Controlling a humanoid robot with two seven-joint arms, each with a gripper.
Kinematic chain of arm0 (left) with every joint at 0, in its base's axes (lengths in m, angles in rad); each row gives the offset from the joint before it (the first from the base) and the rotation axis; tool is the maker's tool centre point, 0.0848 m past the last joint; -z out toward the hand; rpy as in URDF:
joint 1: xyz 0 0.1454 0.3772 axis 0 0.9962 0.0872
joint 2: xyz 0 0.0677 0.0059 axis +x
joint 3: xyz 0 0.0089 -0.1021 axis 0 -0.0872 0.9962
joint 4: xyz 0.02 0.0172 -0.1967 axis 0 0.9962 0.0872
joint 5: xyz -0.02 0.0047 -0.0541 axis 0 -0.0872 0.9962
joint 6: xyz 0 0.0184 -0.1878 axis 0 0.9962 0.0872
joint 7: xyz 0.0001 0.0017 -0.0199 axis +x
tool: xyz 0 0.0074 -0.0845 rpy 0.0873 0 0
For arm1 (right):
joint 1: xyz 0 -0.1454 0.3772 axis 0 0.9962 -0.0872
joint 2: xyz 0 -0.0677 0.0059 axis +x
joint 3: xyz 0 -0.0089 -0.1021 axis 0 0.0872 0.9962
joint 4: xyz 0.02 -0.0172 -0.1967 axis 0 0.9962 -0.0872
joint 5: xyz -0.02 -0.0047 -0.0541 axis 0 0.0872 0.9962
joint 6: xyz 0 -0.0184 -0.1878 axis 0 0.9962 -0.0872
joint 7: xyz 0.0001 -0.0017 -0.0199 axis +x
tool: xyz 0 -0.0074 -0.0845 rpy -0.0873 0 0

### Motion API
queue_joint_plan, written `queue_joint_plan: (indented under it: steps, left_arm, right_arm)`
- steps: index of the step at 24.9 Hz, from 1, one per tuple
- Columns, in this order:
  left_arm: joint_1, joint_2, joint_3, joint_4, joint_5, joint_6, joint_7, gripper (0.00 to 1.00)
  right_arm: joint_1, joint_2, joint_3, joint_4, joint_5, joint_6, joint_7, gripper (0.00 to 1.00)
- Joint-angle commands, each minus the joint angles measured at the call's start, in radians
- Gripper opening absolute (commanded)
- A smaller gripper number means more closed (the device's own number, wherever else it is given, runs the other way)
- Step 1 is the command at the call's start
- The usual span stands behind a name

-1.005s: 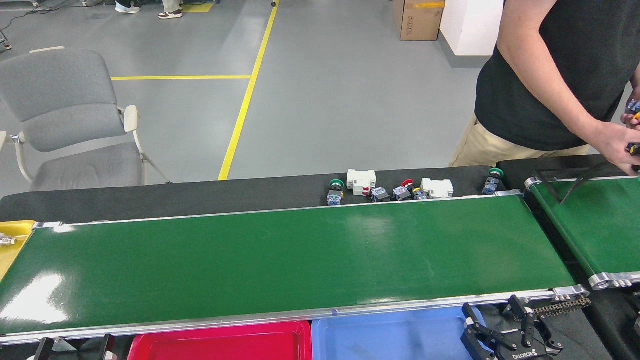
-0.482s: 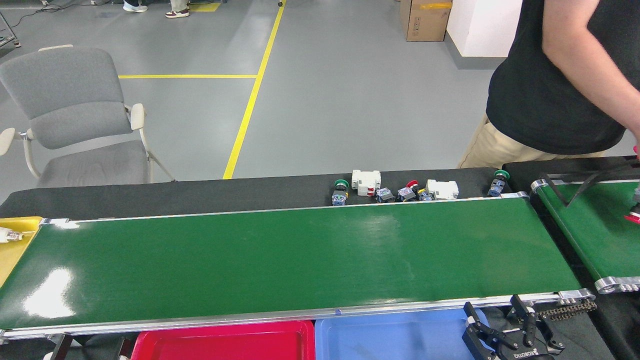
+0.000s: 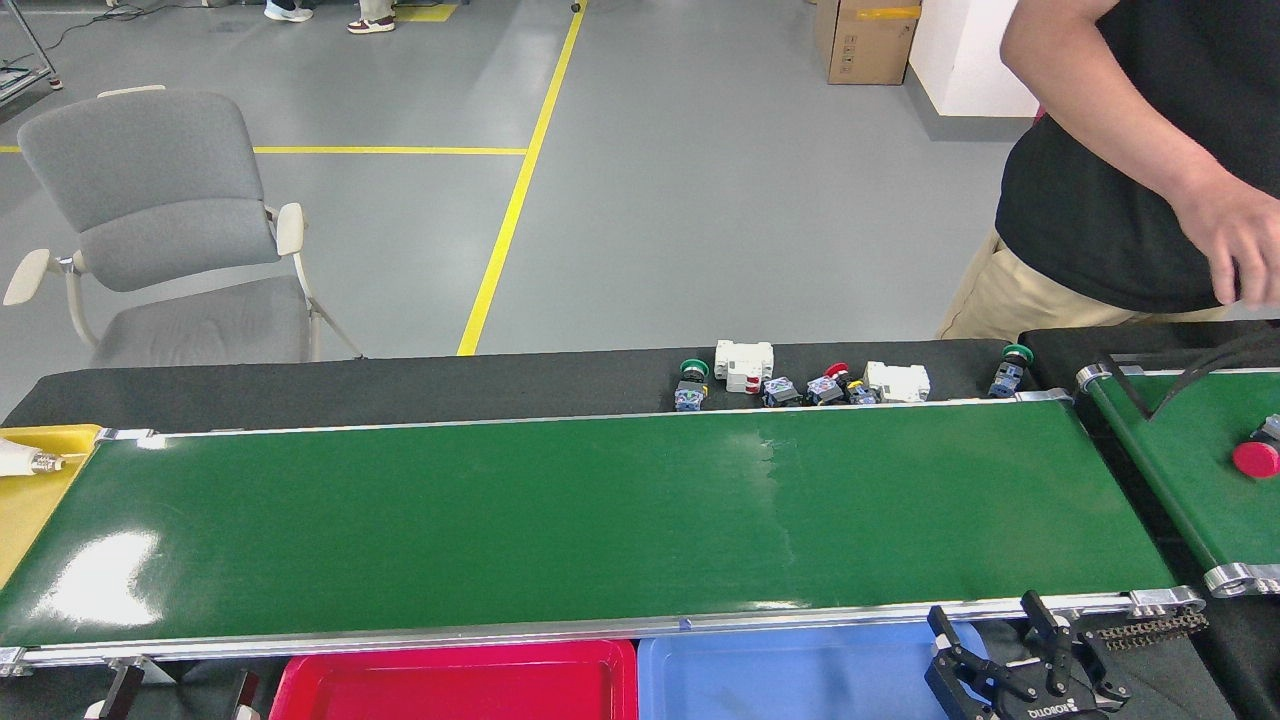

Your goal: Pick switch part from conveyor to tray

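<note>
Head view, red-capped switch part (image 3: 1256, 456) newly on side belt (image 3: 1180, 440), right gripper (image 3: 1005, 650) jaws spread, conveyor (image 3: 560, 520) bare

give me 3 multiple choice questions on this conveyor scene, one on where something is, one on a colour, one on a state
1. Where is the red-capped switch part?
A. on the shorter belt at right
B. in the red tray
C. on the chair

2. What colour is the tray beside the right gripper?
A. yellow
B. blue
C. white

3. What is the state of the long conveyor?
A. crowded with parts
B. covered by a cloth
C. bare, no parts on it

Answers:
1 A, the red cap sits on the short green belt at the right edge.
2 B, the tray by the gripper is blue; the red tray lies further left.
3 C, only glossy green belt shows; the parts lie on the black strip behind it.
</note>
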Motion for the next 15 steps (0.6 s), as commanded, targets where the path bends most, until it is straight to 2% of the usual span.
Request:
queue_joint_plan:
  steps: [1, 15]
  left_arm:
    - [-0.006, 0.01, 0.003, -0.009, 0.0, 0.003, -0.003, 1.0]
    - [-0.018, 0.009, 0.011, 0.005, 0.006, 0.002, 0.002, 1.0]
  right_arm:
    - [-0.004, 0.0, -0.006, -0.008, -0.003, 0.005, -0.008, 0.98]
    - [-0.014, 0.002, -0.011, 0.023, -0.006, 0.006, -0.008, 0.98]
